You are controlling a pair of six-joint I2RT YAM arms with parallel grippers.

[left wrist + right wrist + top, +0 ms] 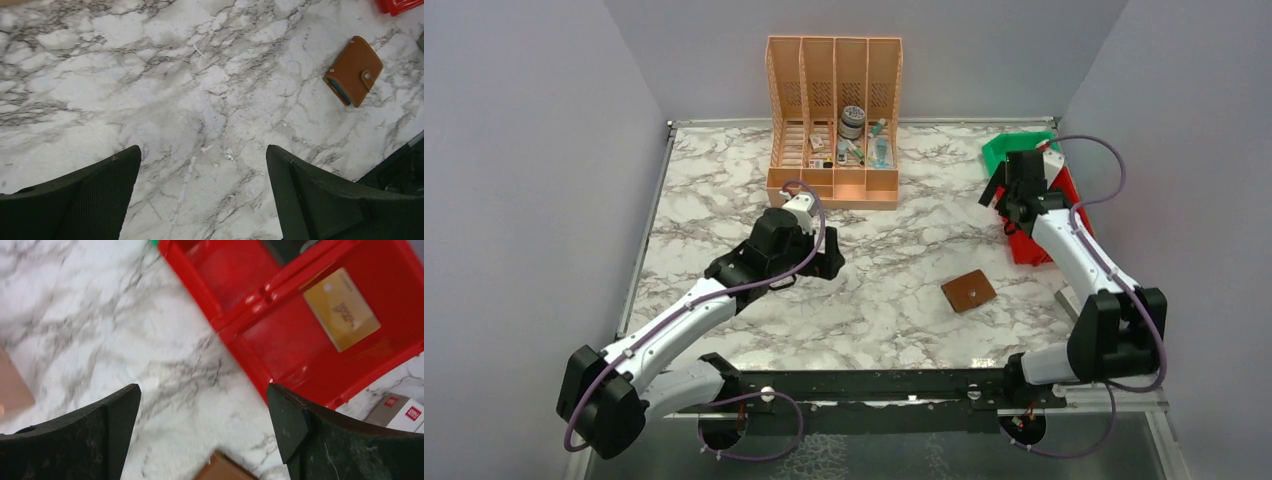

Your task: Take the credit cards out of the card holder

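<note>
Left gripper (202, 165): spread wide, grips nothing, hangs over the bare marble table (150, 75) at middle left of the top view. Right gripper (202, 400): also spread wide and empty, hovers at the rim of the red bin (240, 325), upper right of the top view. One gold credit card (341, 310): lies flat inside that bin, so probably the bin serves as the drop place for removed cards.

Card holder (354, 70): rests flat on the marble at lower centre right of the top view, between the two arms and touched by neither. Looks folded shut with the snap tab fastened. Shows a thin pale blue line along one edge, perhaps more cards inside. Seems well placed for both grippers to reach. Likely needs one to pin it down while the other undoes the tab and pulls. Judged as a move between steps, with wide jaws ready for an approach.
</note>
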